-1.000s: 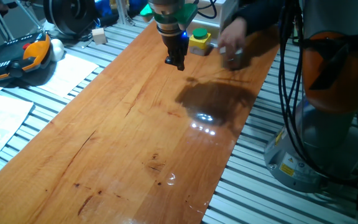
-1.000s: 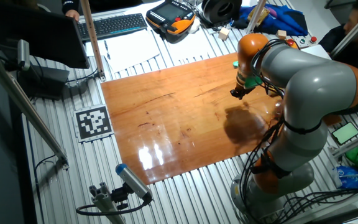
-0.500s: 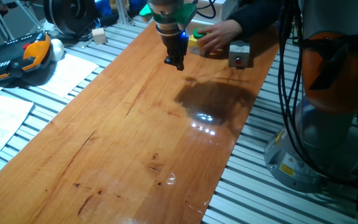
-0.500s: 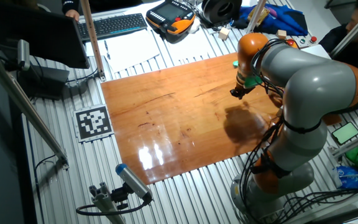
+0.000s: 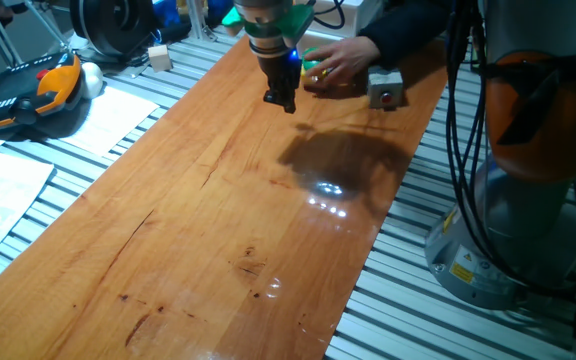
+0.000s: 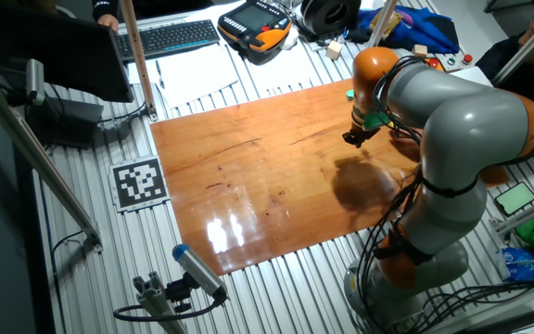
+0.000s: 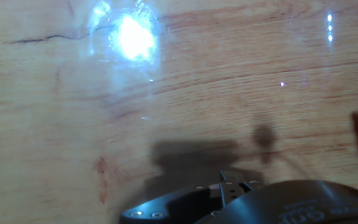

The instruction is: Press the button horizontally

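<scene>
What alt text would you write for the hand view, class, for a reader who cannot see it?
Glossy wooden table fills the frame, seen from just above, with a bright glare spot at upper left. The dark body of the robot's hand edges the bottom, casting a shadow on the wood.

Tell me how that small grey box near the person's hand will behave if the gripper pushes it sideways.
The grey box looks small and rigid, so it likely won't deform. It sits loose on the smooth, glossy wooden table, so it would probably slide rather than resist a horizontal press. Its blocky shape suggests it won't roll, though a high push from the gripper might tip it.
</scene>
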You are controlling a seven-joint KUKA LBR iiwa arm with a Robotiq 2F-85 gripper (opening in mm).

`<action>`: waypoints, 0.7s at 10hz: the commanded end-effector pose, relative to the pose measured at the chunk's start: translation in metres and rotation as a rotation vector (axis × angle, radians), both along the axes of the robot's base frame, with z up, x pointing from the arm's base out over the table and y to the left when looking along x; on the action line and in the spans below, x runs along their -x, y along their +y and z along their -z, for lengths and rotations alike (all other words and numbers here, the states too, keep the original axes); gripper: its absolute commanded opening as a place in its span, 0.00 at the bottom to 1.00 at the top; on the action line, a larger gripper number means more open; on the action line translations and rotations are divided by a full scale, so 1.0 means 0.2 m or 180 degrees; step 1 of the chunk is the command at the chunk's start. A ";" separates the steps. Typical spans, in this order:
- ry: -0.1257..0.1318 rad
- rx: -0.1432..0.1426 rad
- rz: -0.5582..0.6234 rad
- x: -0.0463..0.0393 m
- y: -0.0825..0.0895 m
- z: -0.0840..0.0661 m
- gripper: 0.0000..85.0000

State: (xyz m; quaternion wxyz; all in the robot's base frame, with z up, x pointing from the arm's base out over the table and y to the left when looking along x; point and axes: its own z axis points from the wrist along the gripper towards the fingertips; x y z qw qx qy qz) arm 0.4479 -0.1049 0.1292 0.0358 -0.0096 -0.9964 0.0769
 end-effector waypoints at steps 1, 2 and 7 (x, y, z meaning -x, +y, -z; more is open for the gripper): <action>-0.0001 0.0020 0.0004 -0.002 0.00 0.00 0.00; 0.0011 0.0036 0.0026 -0.004 0.00 0.00 0.00; 0.0049 -0.0054 0.0002 -0.008 0.00 0.00 0.00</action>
